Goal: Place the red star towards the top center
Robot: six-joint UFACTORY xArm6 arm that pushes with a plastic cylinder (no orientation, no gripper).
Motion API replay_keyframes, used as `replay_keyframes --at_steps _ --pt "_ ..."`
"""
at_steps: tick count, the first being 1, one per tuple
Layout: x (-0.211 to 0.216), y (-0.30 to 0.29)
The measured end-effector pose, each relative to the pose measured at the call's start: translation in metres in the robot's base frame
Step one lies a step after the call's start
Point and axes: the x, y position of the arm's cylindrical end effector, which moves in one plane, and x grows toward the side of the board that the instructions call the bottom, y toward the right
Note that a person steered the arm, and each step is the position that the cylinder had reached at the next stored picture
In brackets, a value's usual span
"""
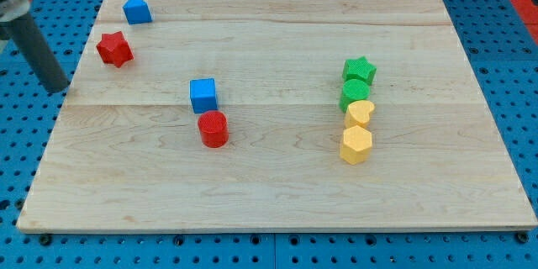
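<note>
Our red star point(113, 49) lies near the worktop's point(277, 193) upper left corner, with a blue house-shaped block point(137, 8) just above and to its right. Our tip point(55, 87) stands off the worktop's left edge, left of the star and slightly lower, apart from it. We carry no pincer, only the rod. Mid-board, a blue cube point(203, 95) touches a red cylinder point(213, 129). On the view's right, a green star point(360, 70), green block point(356, 94), yellow heart point(360, 113) and yellow hexagon point(356, 145) form a touching column.

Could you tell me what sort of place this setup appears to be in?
Probably a robotics lab bench: a wooden board lies on a blue perforated base, small coloured blocks such as the red star are scattered on it, and my tip sits beside the board's left edge.
</note>
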Motion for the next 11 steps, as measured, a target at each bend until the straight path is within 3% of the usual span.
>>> replay_keyframes --at_steps 2,3,4,6,8,10,11 --pt "-0.109 0.115" --pt "-0.139 0.168" --pt "-0.128 0.098" --pt "-0.191 0.206" --pt "-0.134 0.156" --pt "-0.168 0.303" --pt "-0.141 0.309"
